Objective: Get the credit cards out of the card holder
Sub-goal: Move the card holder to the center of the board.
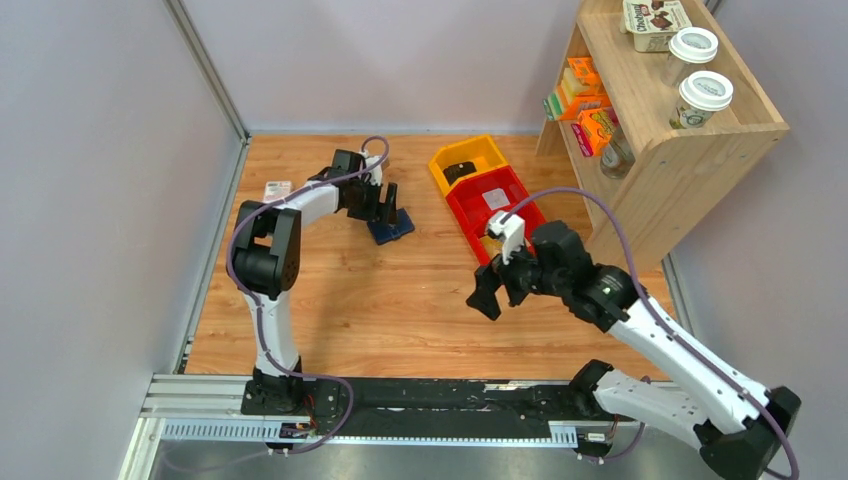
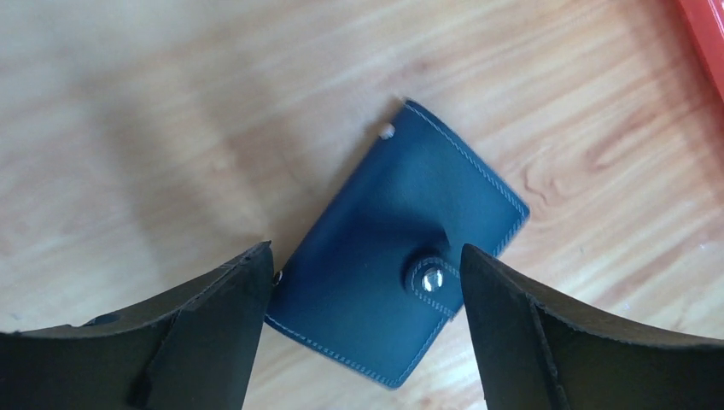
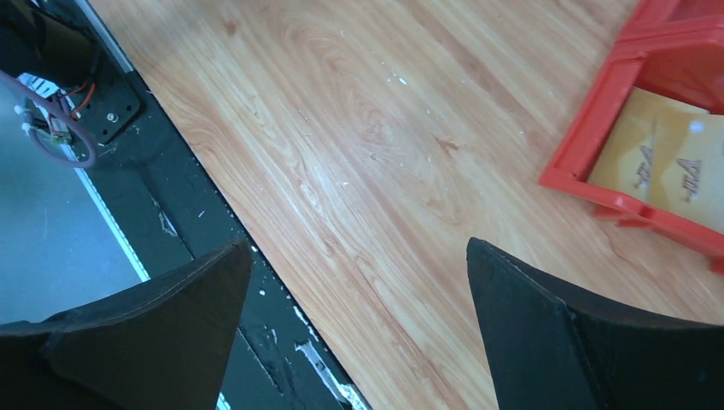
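On table (image 1: 400,300), below left tool (image 2: 365,252) (jaws spread) — card holder (image 2: 376,205) snapped closed; right tool (image 3: 359,246) likewise spread.

The carton (image 1: 655,22) on top of the wooden shelf (image 1: 700,170) bears a brand word that may read "Chobani", though it is too small to be sure. The tan packet (image 3: 657,164) in the red bin (image 3: 593,115) carries dark printed marks that cannot be read.
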Motion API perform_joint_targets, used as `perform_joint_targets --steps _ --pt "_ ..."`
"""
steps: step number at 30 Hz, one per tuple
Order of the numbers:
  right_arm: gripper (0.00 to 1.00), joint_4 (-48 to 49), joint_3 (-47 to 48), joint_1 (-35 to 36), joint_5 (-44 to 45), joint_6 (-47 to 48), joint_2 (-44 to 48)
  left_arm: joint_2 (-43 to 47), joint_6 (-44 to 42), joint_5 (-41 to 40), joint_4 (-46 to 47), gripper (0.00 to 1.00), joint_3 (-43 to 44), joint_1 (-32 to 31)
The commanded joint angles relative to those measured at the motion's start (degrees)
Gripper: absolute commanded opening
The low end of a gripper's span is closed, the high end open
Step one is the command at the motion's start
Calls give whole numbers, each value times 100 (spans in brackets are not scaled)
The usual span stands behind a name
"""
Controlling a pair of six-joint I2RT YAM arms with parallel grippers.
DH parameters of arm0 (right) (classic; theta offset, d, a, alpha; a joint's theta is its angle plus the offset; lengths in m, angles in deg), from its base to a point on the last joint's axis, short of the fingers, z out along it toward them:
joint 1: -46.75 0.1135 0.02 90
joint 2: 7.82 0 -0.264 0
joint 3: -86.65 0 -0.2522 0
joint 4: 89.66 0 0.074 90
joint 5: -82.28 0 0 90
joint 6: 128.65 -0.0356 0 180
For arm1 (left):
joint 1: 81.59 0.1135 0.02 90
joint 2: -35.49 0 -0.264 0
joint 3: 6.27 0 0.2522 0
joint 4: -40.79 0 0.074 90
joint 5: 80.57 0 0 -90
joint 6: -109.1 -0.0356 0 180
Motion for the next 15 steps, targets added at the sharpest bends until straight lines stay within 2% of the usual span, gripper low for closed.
perform_joint_targets --steps 1,4,8,11,15 --pt "100 1131 -171 537 842 -504 -536 724 774 282 179 87 -738 -13" --pt "100 1703 -303 670 1525 -1188 -862 1190 1302 388 618 87 -1609 -39" --pt "100 1916 -145 687 2669 -2174 -1240 1972 2268 476 1223 86 -2690 -154" --pt "100 2108 -92 679 2706 -2254 -1320 2657 2648 179 1603 86 -3401 -171" --pt "100 2715 -364 670 2495 -2298 -1197 3185 2772 -795 1437 86 -3413 -171"
